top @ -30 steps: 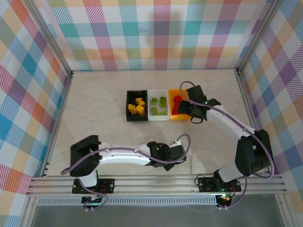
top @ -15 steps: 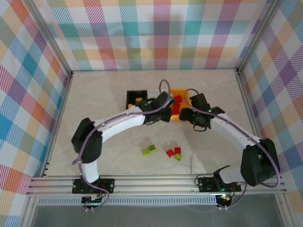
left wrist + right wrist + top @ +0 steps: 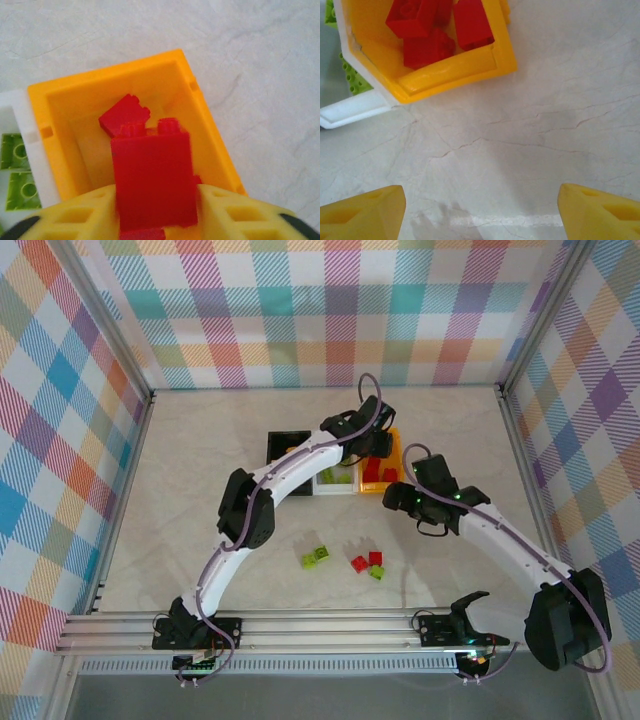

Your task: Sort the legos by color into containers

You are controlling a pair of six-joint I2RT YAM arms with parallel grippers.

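Observation:
My left gripper (image 3: 156, 200) hangs over the orange container (image 3: 210, 125), shut on a red lego (image 3: 152, 175); another red lego (image 3: 125, 115) lies in that bin below it. In the top view the left gripper (image 3: 372, 445) is above the orange container (image 3: 394, 447), beside the white container (image 3: 335, 486) and the black container (image 3: 283, 444). My right gripper (image 3: 397, 496) is open and empty (image 3: 481, 200) over bare table just in front of the orange container (image 3: 455, 67), which holds red legos (image 3: 430, 30).
Loose legos lie on the table in front of the bins: a green pair (image 3: 316, 557), two red ones (image 3: 358, 563) and a small green one (image 3: 376, 572). Green legos (image 3: 15, 170) sit in the white bin. Frame posts and patterned walls ring the table.
My left arm swung from the table's near edge up to the orange bin, carrying the red lego and uncovering the loose legos. My right gripper drew back from the orange bin.

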